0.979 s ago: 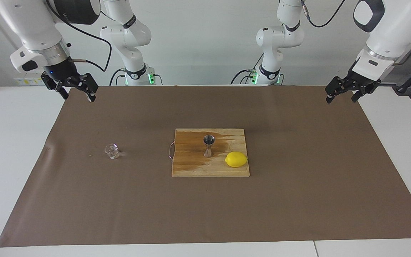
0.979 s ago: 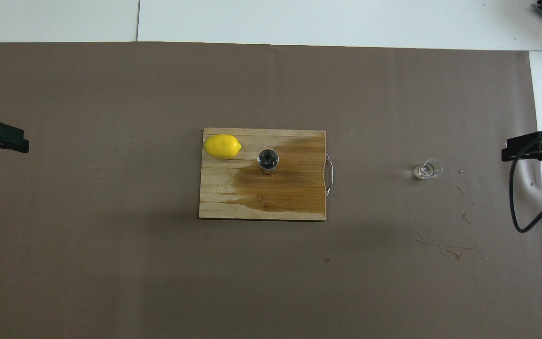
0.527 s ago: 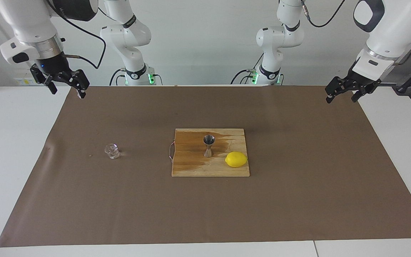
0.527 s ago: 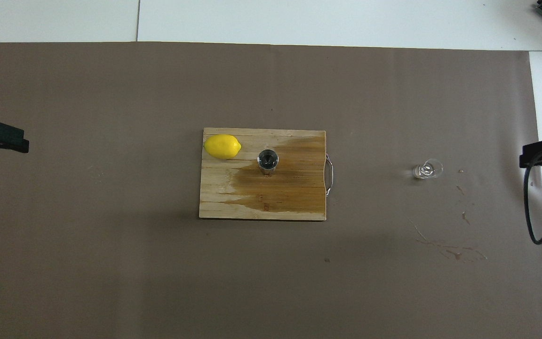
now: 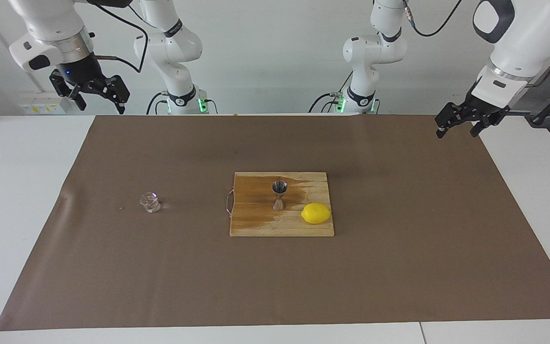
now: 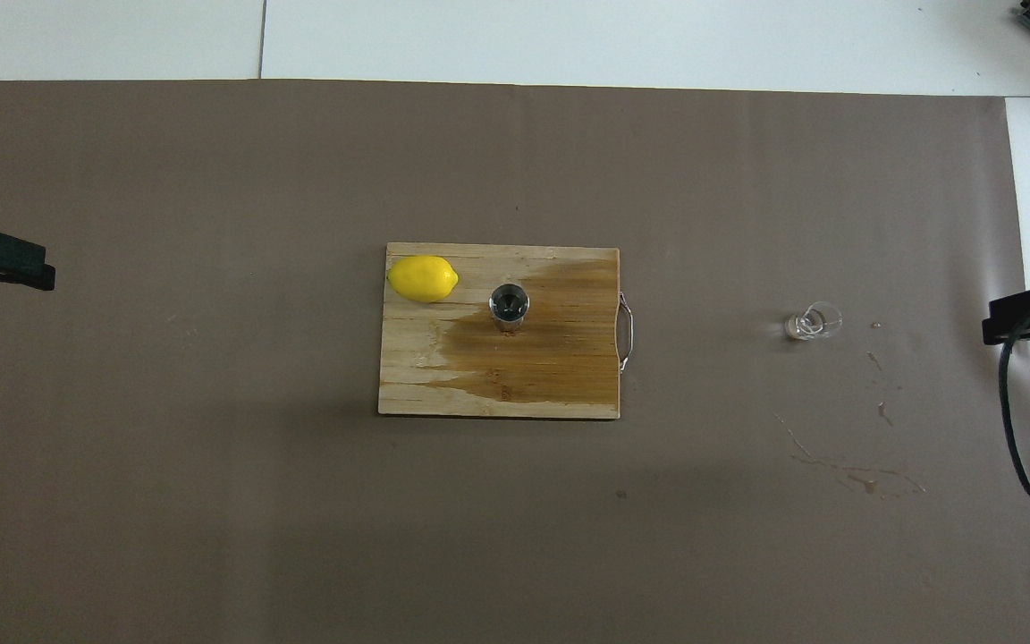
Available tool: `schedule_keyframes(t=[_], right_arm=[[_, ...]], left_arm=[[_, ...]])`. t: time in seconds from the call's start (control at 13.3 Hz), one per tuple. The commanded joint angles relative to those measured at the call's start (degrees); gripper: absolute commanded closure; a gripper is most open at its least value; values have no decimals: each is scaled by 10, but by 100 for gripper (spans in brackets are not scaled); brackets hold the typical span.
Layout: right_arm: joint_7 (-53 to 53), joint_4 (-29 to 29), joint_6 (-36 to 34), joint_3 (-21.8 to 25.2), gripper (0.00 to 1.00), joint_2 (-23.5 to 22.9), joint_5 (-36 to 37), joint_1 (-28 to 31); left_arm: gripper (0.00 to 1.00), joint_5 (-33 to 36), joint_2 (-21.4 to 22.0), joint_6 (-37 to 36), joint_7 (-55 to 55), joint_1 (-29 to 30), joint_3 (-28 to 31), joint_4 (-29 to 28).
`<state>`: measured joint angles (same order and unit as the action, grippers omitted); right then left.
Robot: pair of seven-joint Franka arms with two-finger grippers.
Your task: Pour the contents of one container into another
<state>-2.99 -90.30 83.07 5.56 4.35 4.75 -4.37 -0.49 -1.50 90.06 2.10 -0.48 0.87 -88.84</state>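
Both end effectors hang spread and empty, right end effector and left end effector over the bench's opposite ends. Glass cup stands toward the right arm's edge: light, slippery, fragile, so best gripped across its sides. Jigger stands on the cutting board.

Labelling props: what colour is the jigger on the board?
Silver metal jigger; clearest in the facing view.

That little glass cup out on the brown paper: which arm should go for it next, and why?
Probably the right arm: bring the open right gripper down over the glass cup. The cup stands alone toward that arm's end of the table, untouched, while the jigger waits upright on the cutting board beside the lemon. The left gripper waits, open and empty.
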Motion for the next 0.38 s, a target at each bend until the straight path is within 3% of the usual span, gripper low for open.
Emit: schedule_keyframes(t=[0.0,0.3], right_arm=[[20,15,-9,-2,0,-13,-7,5],[18,15,-2,-4,0,-13,-15,4]], left_arm=[[0,5,18,-2,5,0,1,-18],[0,5,18,-2,5,0,1,-18]])
